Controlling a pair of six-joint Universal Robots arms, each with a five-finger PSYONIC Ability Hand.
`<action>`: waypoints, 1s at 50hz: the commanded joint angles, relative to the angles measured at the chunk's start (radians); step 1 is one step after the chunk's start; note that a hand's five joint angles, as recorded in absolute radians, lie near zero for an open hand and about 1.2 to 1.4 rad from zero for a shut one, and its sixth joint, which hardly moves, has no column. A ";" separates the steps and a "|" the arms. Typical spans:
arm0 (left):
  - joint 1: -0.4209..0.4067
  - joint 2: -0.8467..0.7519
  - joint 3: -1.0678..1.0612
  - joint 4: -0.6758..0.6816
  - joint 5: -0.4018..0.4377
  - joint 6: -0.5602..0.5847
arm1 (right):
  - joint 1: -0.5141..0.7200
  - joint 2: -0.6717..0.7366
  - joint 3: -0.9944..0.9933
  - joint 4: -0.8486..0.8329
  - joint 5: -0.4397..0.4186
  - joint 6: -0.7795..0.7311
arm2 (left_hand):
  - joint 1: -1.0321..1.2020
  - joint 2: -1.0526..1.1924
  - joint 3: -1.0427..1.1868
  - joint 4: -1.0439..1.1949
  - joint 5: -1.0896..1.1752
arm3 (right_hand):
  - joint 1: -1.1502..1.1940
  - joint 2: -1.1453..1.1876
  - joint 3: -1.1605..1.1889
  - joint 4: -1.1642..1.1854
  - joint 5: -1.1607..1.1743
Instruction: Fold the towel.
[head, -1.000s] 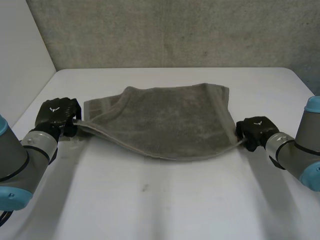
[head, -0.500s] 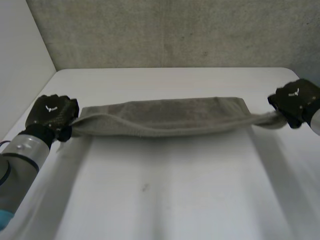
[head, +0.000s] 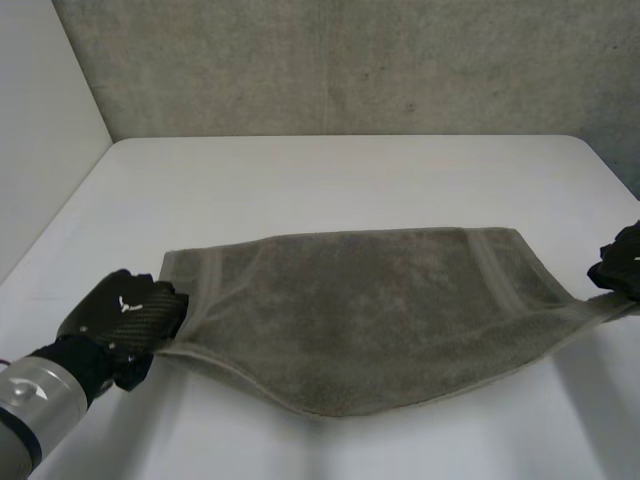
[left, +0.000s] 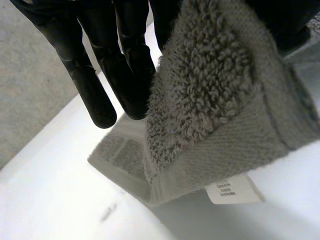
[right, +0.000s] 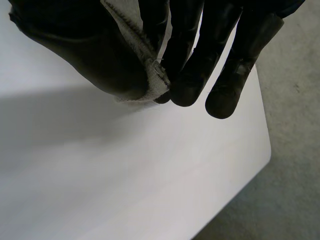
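A grey-brown towel (head: 370, 310) hangs stretched between my two hands above the white table (head: 330, 180), its near edge sagging in the middle. My left hand (head: 125, 320) grips the towel's left corner; in the left wrist view the looped cloth (left: 210, 100) is pinched under the fingers (left: 100, 85), and a white label (left: 232, 190) hangs from the hem. My right hand (head: 622, 262) holds the right corner at the table's right edge. The right wrist view has a strip of the towel's hem (right: 140, 47) pinched between thumb and fingers (right: 190, 75).
A grey wall (head: 350, 60) rises behind the table, and a white panel (head: 40, 130) stands along its left side. The table's rounded right corner (right: 262, 150) with grey floor (right: 290, 175) beyond lies below my right hand.
Both hands have pulled the towel toward the table's near side. The towel, a narrow taut band half a second ago, now spreads out as a wide sheet between the hands.
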 joint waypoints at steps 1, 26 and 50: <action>-0.013 -0.160 0.093 0.116 -0.008 -0.010 | 0.046 0.185 -0.062 -0.073 -0.008 0.084 | 0.198 0.177 0.179 0.178 0.192 | 0.057 0.073 0.061 0.054 0.039; -0.064 -0.915 0.836 0.147 -0.054 -0.205 | 0.331 0.885 -0.786 -0.304 0.247 0.504 | 0.198 0.177 0.179 0.178 0.192 | 0.057 0.073 0.061 0.054 0.039; -0.073 -1.041 0.988 0.124 -0.138 -0.208 | 0.374 1.135 -1.097 -0.405 0.397 0.475 | 0.198 0.177 0.179 0.178 0.192 | 0.057 0.073 0.061 0.054 0.039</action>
